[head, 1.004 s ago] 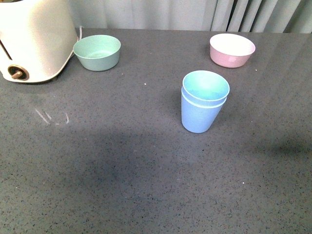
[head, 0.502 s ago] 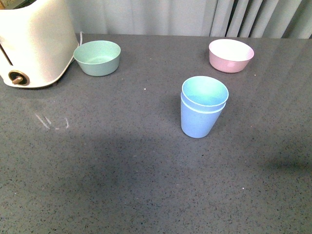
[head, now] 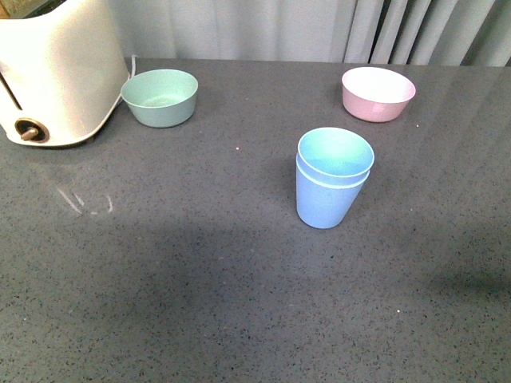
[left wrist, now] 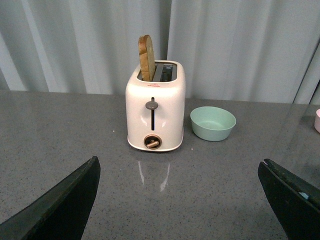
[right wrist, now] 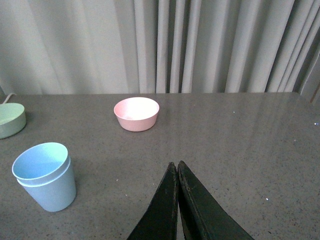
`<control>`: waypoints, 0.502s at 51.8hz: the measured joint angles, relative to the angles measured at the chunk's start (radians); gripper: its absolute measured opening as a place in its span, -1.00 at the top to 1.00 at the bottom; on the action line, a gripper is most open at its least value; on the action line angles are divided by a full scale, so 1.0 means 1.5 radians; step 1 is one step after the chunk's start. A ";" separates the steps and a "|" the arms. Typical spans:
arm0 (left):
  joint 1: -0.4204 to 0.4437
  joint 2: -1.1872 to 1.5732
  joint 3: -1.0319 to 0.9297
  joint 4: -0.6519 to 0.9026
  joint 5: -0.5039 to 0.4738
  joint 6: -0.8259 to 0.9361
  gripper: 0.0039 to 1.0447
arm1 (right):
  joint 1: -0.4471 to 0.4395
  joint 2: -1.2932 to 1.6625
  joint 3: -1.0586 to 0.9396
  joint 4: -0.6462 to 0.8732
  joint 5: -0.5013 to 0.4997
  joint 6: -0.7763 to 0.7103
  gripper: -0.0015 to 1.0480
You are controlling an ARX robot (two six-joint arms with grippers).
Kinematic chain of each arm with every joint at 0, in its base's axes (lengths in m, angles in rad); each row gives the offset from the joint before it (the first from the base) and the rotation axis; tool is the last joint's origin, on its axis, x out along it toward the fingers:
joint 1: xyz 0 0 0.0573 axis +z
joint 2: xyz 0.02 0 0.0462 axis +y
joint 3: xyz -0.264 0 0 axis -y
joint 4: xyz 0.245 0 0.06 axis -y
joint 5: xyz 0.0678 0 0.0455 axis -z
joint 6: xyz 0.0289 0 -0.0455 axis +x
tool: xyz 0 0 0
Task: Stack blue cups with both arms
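My right gripper is pressed shut on nothing, fingertips together, above the grey table. My left gripper is spread wide, holding nothing. The blue cups stand nested and upright, well apart from both grippers. Beyond the cups sits the pink bowl; the mint-green bowl sits beside the toaster.

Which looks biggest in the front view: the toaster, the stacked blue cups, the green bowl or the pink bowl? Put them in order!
1. Toaster, biggest, though cut off by the frame edge.
2. Stacked blue cups, the tallest of the rest, but also nearest the camera.
3. Green bowl and pink bowl look about alike, so no ranking between them.
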 joint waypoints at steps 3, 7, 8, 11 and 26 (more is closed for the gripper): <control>0.000 0.000 0.000 0.000 0.000 0.000 -0.84 | 0.000 -0.009 0.000 -0.008 0.000 0.000 0.96; 0.000 0.000 0.000 0.000 0.000 0.000 -0.84 | 0.000 -0.025 0.000 -0.025 0.000 0.000 0.96; 0.000 0.000 0.000 0.000 0.000 0.000 -0.84 | 0.000 -0.028 0.000 -0.028 0.000 0.000 0.96; 0.000 0.000 0.000 0.000 0.000 0.000 -0.84 | 0.000 -0.038 0.000 -0.038 0.000 0.000 0.96; 0.000 0.000 0.000 0.000 0.000 0.000 -0.84 | 0.000 -0.158 0.001 -0.162 0.000 0.000 0.96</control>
